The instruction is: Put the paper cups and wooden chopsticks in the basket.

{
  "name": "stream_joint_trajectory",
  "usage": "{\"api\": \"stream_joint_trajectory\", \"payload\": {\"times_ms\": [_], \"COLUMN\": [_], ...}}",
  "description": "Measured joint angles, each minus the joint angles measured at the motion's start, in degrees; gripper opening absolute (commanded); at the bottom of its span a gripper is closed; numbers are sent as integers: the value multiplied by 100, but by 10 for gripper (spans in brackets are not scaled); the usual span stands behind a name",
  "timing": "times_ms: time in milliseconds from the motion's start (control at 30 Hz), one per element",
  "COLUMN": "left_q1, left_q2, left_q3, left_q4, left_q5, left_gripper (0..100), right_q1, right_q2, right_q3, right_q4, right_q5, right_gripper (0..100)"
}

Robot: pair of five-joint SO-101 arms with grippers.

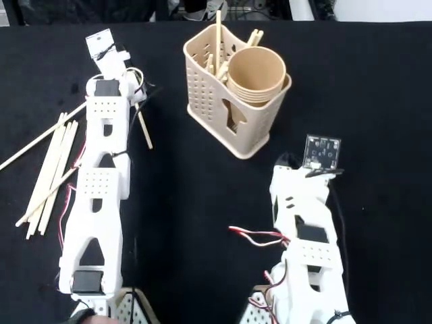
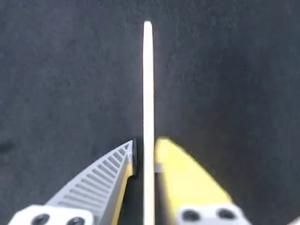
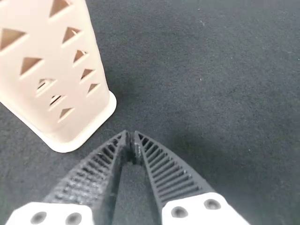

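Chopsticks (image 1: 52, 169) lie loose in a rough bundle on the left of the table, most of them side by side, with one longer stick slanting across them toward the left arm (image 1: 101, 182). One more chopstick (image 2: 148, 84) lies between the closing jaws of the left gripper (image 2: 143, 150) and runs straight out past the fingertips over bare cloth; in the high view it pokes out from beside that arm's wrist, pointing back toward the near edge. The paper cups (image 1: 256, 71) sit nested in one stack inside the perforated beige basket (image 1: 209, 101), which stands upright near the table's far middle, and several sticks (image 1: 218, 30) stand in it behind the stack. The right gripper (image 3: 130, 140) hangs with its ribbed jaws pressed together on nothing, just off the basket's near corner. Everything rests on a black cloth (image 1: 378, 101) that covers the whole table. Along the far edge there is dark equipment with cables (image 1: 250, 10) and a pale patch of wall (image 1: 385, 8).
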Motion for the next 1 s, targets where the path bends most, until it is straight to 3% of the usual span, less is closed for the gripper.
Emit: {"api": "stream_joint_trajectory", "payload": {"times_ms": [267, 533, 867, 1000], "left_q1": [53, 53, 53, 44], "left_q2": [-396, -1749, -3842, -4897], "left_q3": [18, 18, 18, 18], "left_q4": [897, 2576, 2796, 2813], "left_q5": [9, 9, 18, 422], "left_gripper": [28, 29, 27, 27], "right_q1": [0, 0, 0, 0], "right_q2": [0, 0, 0, 0], "right_q3": [0, 0, 0, 0], "right_q4": [0, 0, 0, 0], "right_q5": [0, 0, 0, 0], "right_gripper": [14, 14, 14, 14]}}
